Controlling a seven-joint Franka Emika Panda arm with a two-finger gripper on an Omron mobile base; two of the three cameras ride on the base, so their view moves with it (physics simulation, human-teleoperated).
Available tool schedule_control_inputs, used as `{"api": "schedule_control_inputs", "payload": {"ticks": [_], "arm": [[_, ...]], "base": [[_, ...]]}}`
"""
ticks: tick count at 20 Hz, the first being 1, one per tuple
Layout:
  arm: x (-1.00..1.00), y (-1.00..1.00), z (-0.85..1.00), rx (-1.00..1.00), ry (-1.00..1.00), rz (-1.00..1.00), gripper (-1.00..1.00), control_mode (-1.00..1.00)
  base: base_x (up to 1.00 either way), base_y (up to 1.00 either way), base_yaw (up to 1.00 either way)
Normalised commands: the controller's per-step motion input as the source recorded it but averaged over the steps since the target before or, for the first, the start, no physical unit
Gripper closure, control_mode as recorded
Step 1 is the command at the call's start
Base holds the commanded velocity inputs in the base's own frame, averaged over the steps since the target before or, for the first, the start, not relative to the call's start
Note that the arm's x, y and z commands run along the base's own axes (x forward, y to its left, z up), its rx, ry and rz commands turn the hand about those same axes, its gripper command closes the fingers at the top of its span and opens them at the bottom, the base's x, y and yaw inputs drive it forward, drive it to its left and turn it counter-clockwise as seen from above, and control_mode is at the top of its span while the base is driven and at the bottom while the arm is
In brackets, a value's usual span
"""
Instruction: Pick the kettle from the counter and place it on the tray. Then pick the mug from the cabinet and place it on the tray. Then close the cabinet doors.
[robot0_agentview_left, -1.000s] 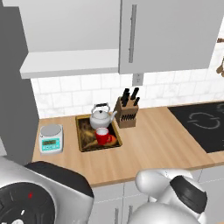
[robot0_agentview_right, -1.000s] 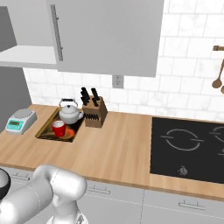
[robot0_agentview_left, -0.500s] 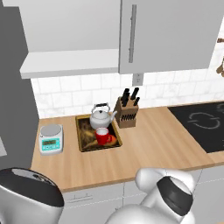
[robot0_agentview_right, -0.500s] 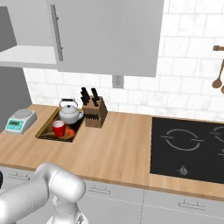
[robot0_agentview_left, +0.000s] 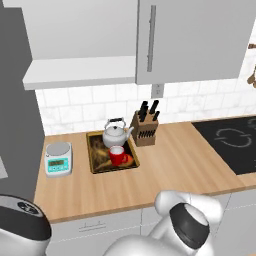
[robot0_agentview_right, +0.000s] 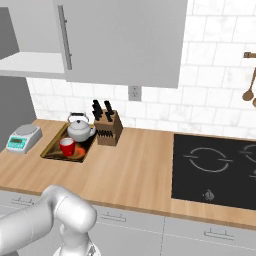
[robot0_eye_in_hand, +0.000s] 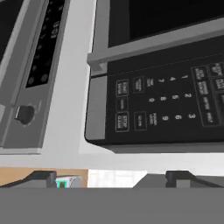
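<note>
Both placing steps looked done. The kettle (robot0_agentview_left: 117, 133) stood on the tray (robot0_agentview_left: 96, 165) at its far end, and the mug (robot0_agentview_left: 117, 155) stood on the same tray just in front of it, close beside or perhaps touching the kettle. The tray lay on the table (robot0_agentview_left: 170, 165), between the kitchen scale (robot0_agentview_left: 58, 158) and the knife block (robot0_agentview_left: 145, 127). Nothing else sat in the tray besides those two.

What remained, by my reading, was shutting the cabinet doors. One door (robot0_agentview_left: 192, 40) hung flat across the front of the cabinet (robot0_agentview_left: 80, 70) with its bar handle (robot0_agentview_left: 151, 31) upright. The other side stood open: the white shelf base (robot0_agentview_left: 75, 76) was exposed and bare. A grey panel (robot0_agentview_left: 17, 115) at the left edge of the left base view may have been the swung-out door, though I could not be sure.

The jaws (robot0_eye_in_hand: 109, 178) stood wide and held nothing. The hand view showed their two dark tips well apart at the bottom, facing a black microwave keypad (robot0_eye_in_hand: 170, 105) and a grey appliance panel with a knob (robot0_eye_in_hand: 24, 113). A corner of the scale and a strip of wooden table showed just beyond the left tip. The tray and its load were well away from the jaws, so the hand was near neither door.
</note>
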Motion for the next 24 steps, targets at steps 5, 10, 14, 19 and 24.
{"api": "schedule_control_inputs", "payload": {"ticks": [5,10,14,19,24], "arm": [[0.28,0.0,-0.12,0.0,0.0,-0.11,-1.0,-1.0],[0.28,0.01,-0.02,0.0,0.0,-0.11,-1.0,-1.0],[0.12,0.03,0.0,0.0,0.0,-0.12,-1.0,-1.0],[0.05,0.02,0.0,0.0,0.0,-0.12,-1.0,-1.0],[0.19,0.0,0.0,0.0,0.0,-0.11,-1.0,-1.0]], "base": [[0.0,0.0,0.0],[0.0,0.0,0.0],[0.0,0.0,0.0],[0.0,0.0,0.0],[0.0,0.0,0.0]]}}
